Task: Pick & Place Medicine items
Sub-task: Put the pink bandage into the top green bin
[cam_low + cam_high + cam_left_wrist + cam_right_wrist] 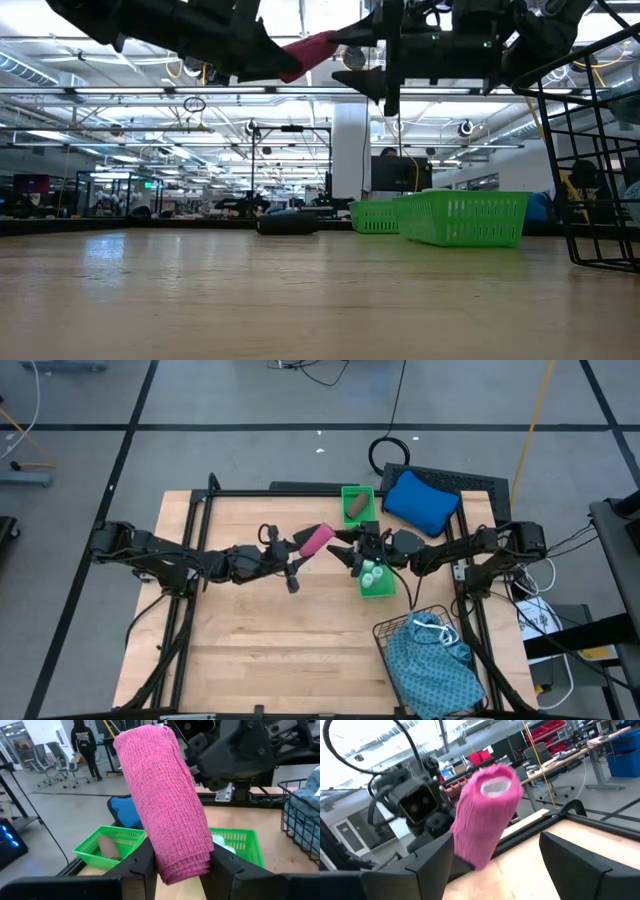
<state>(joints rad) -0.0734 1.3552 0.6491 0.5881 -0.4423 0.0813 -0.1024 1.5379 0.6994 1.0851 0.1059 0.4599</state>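
Note:
A magenta-pink cylinder wrapped in mesh (317, 540) hangs high over the table's middle, with my left gripper (302, 552) shut on one end. Its free end (492, 785) points at my right gripper (505, 865), which stands open with a finger on either side of it. A brownish cylinder (355, 508) lies in the far green tray (357, 490). White vials (374, 574) sit in the nearer green tray (378, 592). A short black thing (292, 584) lies on the table under my left gripper. My left gripper pinches the pink cylinder's end nearest it (182, 862) between its two fingers (142, 867), which lie across it. It comes about level from the table's left. The cylinder is lifted clear and slants up and away toward the far right. My right gripper: one finger (432, 862) stands close against the cylinder's side; I cannot tell whether it touches.
A blue cushion (420, 500) lies at the far right beside the trays. A black wire basket (400, 632) with teal patterned cloth (432, 665) stands at the near right. The table's left and near parts are bare wood (250, 650).

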